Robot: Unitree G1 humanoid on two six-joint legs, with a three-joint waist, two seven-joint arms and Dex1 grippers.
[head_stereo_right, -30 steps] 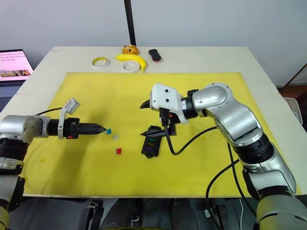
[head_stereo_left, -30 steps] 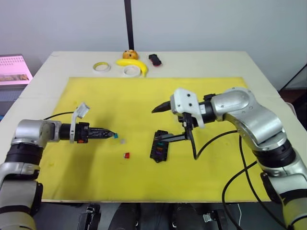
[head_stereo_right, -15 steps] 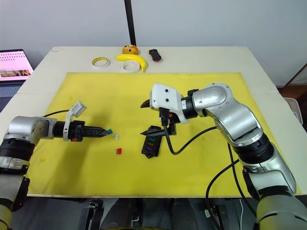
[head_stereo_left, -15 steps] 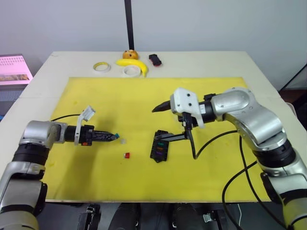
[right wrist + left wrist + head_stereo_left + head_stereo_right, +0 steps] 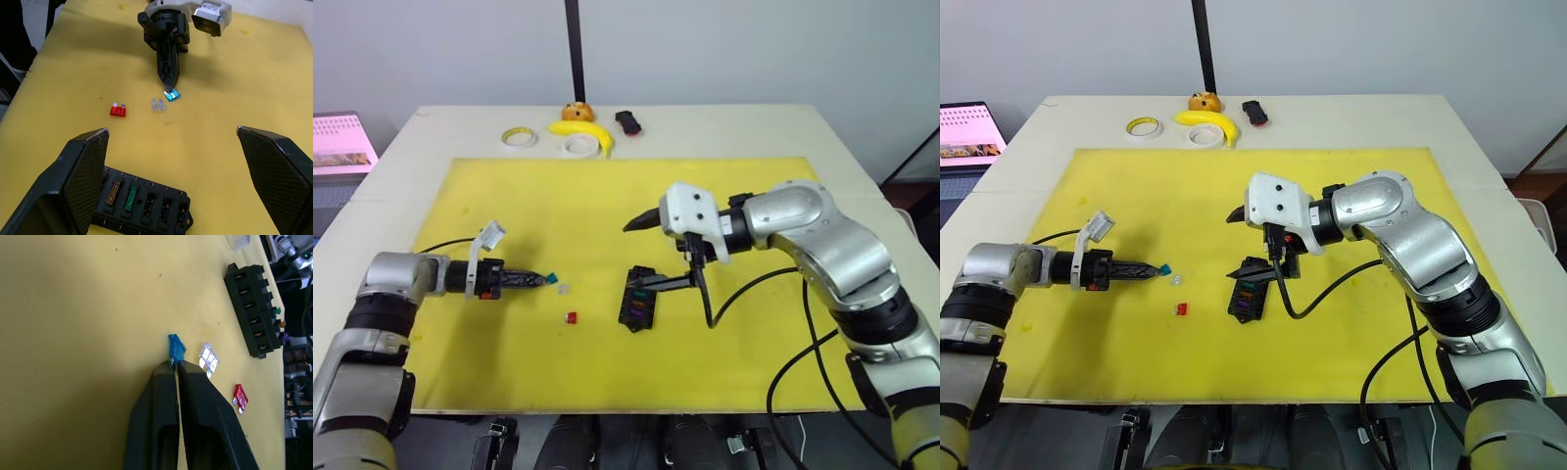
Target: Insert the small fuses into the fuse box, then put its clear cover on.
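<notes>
The red fuse lies nearest on the yellow mat, all by itself. A little farther back, the left gripper has its two black fingers pressed together, with the tips right at the teal fuse; it looks like they pinch one edge of it, but I cannot tell how good the hold is. The clear fuse lies just beside it. These fuses are tiny, light and hard, so I think one could easily slip or flip away. The best place to hold one is by its flat plastic sides, with the metal legs left free to go into a slot. To the right sits the black fuse box, with some colored fuses along its side. The right gripper hangs over it with its fingers spread wide, holding nothing. The box is stiff and light, so it may slide when a fuse is pushed in. It is hard to count how many slots are full, because the wide fingers cut off part of the box. I cannot make out the clear cover for sure. At the far edge of the table are two tape rolls and a banana.
</notes>
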